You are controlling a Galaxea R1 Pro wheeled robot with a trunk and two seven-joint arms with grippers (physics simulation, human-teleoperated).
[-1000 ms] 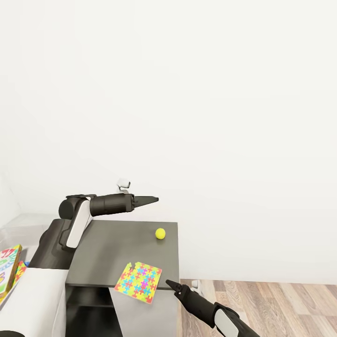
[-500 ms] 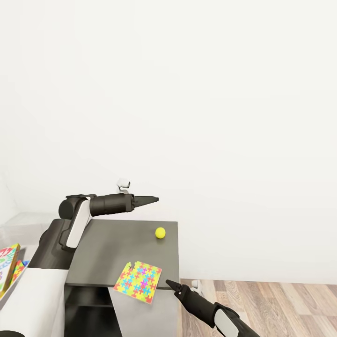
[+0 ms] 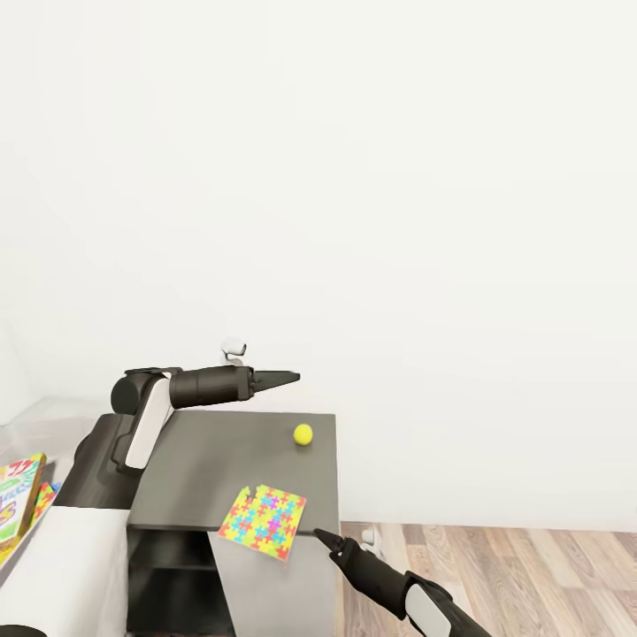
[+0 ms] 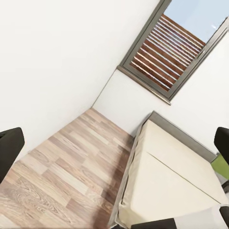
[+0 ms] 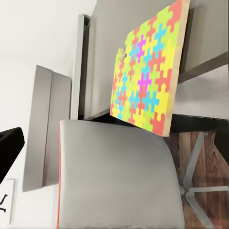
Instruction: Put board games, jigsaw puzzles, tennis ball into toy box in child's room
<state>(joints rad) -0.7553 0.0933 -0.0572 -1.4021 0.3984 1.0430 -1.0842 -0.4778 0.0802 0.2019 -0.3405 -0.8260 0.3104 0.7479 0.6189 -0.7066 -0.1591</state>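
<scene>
Your jigsaw puzzle (image 3: 264, 521) overhangs the dark bench (image 3: 203, 460) edge, lower centre; tennis ball (image 3: 303, 433) behind it; no lettering legible; left pincer (image 3: 287, 378) spread wide; right pincer (image 3: 320, 536): cannot tell.

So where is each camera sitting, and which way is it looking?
Head view: sits on the robot's head, looking down over the dark grey table, jigsaw puzzle and tennis ball; both arms show.
Left wrist view: on the left arm, looking over wood floor to the bed and a window; dark fingertips at the edges.
Right wrist view: on the right arm, looking at the puzzle overhanging the table edge, a chair below; both fingertips show.
Shared: head and right wrist both see the puzzle.
</scene>
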